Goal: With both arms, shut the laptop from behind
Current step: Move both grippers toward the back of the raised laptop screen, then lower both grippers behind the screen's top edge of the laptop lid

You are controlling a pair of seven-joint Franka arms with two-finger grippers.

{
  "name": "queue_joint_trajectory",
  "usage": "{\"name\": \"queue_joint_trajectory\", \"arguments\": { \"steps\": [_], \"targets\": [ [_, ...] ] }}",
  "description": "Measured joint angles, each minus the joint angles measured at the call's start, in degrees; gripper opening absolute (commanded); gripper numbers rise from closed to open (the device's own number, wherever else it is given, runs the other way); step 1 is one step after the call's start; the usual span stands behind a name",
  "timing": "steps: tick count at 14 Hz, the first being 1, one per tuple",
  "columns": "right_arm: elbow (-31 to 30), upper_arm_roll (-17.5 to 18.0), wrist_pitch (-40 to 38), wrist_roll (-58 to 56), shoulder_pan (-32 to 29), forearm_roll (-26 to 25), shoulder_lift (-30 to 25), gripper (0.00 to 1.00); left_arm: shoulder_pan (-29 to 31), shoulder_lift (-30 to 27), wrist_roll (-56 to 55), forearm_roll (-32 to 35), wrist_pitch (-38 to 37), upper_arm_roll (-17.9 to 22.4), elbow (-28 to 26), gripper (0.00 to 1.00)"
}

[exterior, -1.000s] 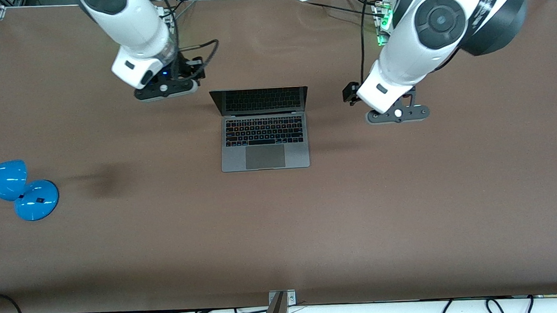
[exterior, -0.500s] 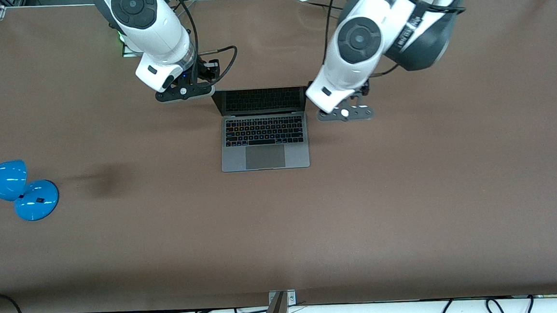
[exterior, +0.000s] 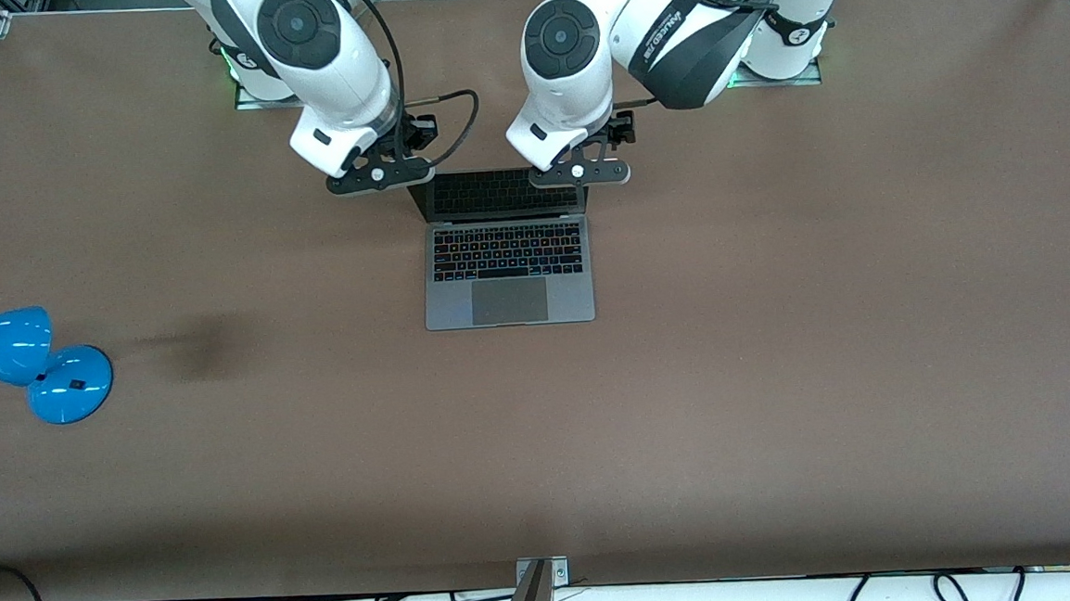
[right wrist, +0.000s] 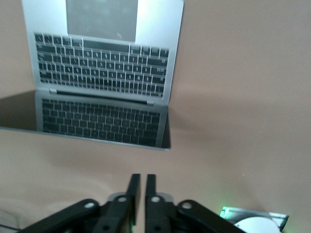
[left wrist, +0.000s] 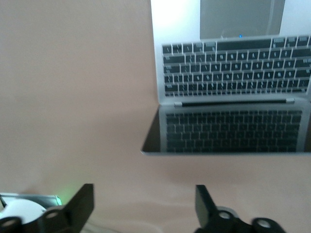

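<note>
We see that both arms have swung in from the desk's [exterior: 781,369] outer ends over the last second and now sit close together above the top edge of the laptop's [exterior: 507,274] raised screen. The laptop itself has not moved: it lies open near the middle of the desk, keyboard and trackpad toward the front camera, lid standing up on the side of the robot bases.

The right end effector [exterior: 379,175] hangs over the screen corner toward the right arm's end of the desk. In its wrist view its two fingers [right wrist: 133,199] now lie pressed together with only a sliver between them, gripping nothing; a moment ago they stood roughly half apart.

The left end effector [exterior: 580,173] is over the other upper corner of the screen. Its fingers [left wrist: 82,204] are spread wide and empty in the left wrist view, with the lid's edge ahead of them.

We judge that the approach is nearly done and the push has not begun: the lid is as upright as before. Closed fingers on the right suit a blunt pushing contact against the lid's back.

No containers are in view. A blue desk lamp [exterior: 28,364] lies toward the right arm's end of the desk, well apart from the laptop.
</note>
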Motion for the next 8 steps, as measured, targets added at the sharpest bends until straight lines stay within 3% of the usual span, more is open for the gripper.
{"name": "queue_joint_trajectory", "arguments": {
  "steps": [1,2,4,8],
  "targets": [
    [-0.9,0.0,0.0,0.0,0.1,1.7,0.6,0.0,0.0,0.0,0.0,-1.7,0.0,0.1,-0.4,0.13],
    [-1.7,0.0,0.0,0.0,0.1,2.9,1.1,0.0,0.1,0.1,0.0,-3.7,0.0,0.3,-0.9,0.0],
    [-2.8,0.0,0.1,0.0,0.1,4.0,2.2,0.0,0.1,0.5,-0.9,-7.8,0.0,0.5,-2.1,0.0],
    [-4.1,0.0,0.0,0.0,0.1,5.4,3.6,0.0,0.1,2.4,-2.3,-9.6,0.0,0.4,-3.1,0.0]
  ]
}}
